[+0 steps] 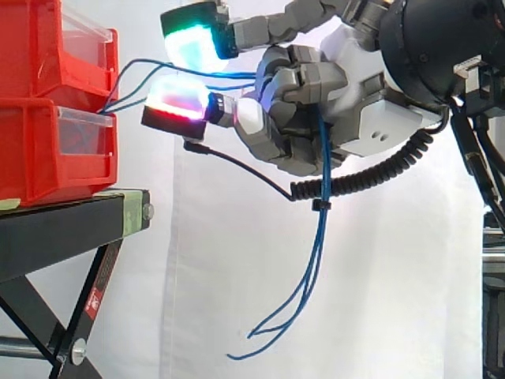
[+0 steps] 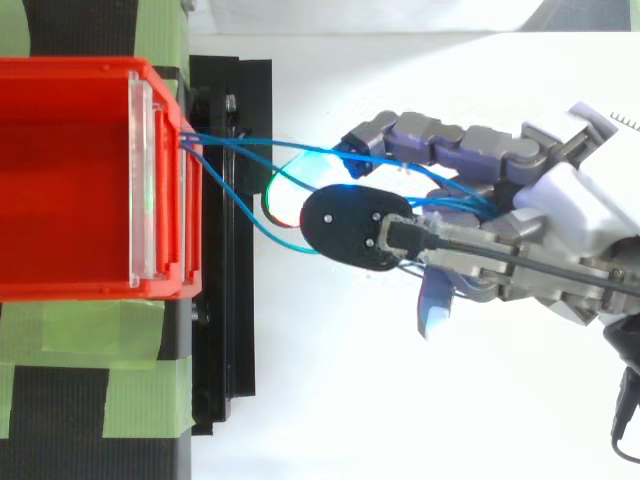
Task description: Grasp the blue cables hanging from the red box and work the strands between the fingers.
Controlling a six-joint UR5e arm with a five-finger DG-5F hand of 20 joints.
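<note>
Away from the red box (image 1: 47, 150), the blue cables are gripped within the robot hand's (image 1: 316, 87) curled fingers, ends hanging below.

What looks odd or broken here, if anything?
Nothing looks damaged. The blue cables run from the red box into the hand, which is curled round them; their loose ends dangle freely below it.

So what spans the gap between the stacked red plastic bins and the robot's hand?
Only the thin blue cables: they run from the red bins through open air into the hand, whose fingers curl round them. Both views show it.
</note>
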